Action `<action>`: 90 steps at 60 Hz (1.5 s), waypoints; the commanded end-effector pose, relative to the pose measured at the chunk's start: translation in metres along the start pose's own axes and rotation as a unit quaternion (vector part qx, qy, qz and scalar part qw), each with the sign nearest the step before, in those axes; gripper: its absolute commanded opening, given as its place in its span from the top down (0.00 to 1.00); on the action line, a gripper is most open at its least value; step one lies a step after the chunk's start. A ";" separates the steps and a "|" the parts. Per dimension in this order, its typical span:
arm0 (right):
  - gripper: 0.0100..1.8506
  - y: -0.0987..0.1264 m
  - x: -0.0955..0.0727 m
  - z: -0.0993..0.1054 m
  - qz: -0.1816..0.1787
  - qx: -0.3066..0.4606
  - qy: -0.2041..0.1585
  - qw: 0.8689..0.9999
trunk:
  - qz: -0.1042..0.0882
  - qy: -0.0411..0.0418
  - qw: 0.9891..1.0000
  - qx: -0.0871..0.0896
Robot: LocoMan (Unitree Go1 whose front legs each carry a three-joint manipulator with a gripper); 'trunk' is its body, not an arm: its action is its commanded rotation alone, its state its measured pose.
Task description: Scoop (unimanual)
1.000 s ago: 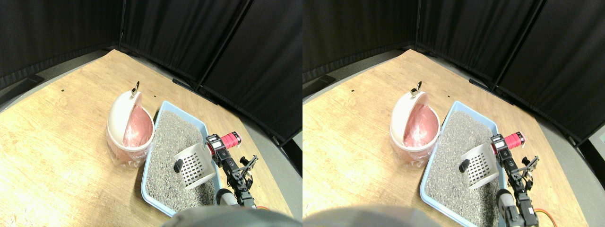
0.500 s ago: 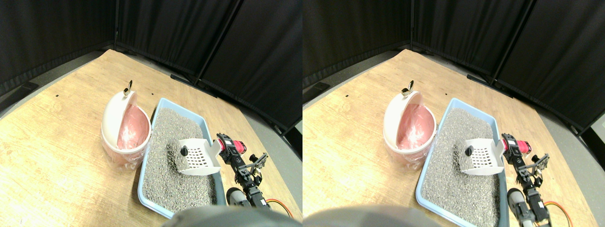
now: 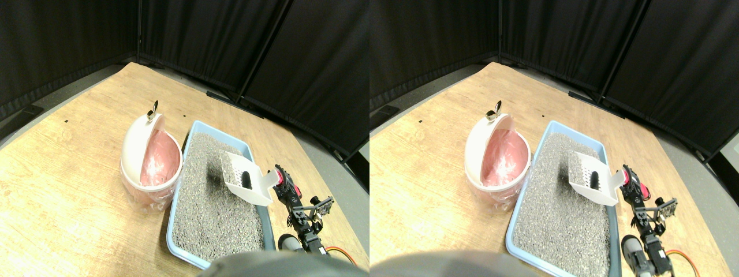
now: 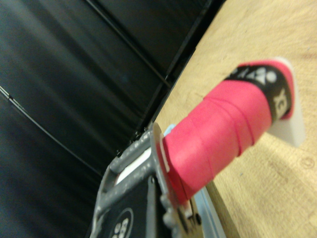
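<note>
Scoop (image 3: 245,176) is now riding clear above the grey litter, tilted with its slotted back facing up and its mouth toward the bin (image 3: 149,158). A second ago it was lying low in the tray (image 3: 187,257) with the dark lump (image 3: 245,179) at its front lip; half a second ago it was pushing into the litter. Now the lump is sitting inside the scoop, so the pickup looks done and the lift is under way. The whole view has also shifted a bit, so that part is camera motion, not the things.

Right claw (image 3: 282,180) is sitting at the pink-wrapped handle (image 4: 223,134), which is running out of the jaw frame in the wrist view. Can't tell from either view whether the jaws are apart or clamped on it, though the scoop hanging in the air suggests a grip.

Bin is standing just left of the tray, lid tipped back, pink liner showing. Judging next: carrying the scoop over the tray rim to the bin and tipping. Risk: the lump rolling out while tilted.
</note>
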 end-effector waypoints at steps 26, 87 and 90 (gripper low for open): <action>0.97 0.021 0.006 0.015 0.012 0.081 -0.033 0.996 | 0.003 -0.015 1.000 -0.011; 0.97 0.043 0.014 0.015 0.076 0.038 -0.022 0.996 | 0.027 -0.017 0.999 -0.024; 0.97 0.048 0.015 0.018 0.076 0.013 -0.016 0.997 | 0.034 -0.017 0.999 -0.028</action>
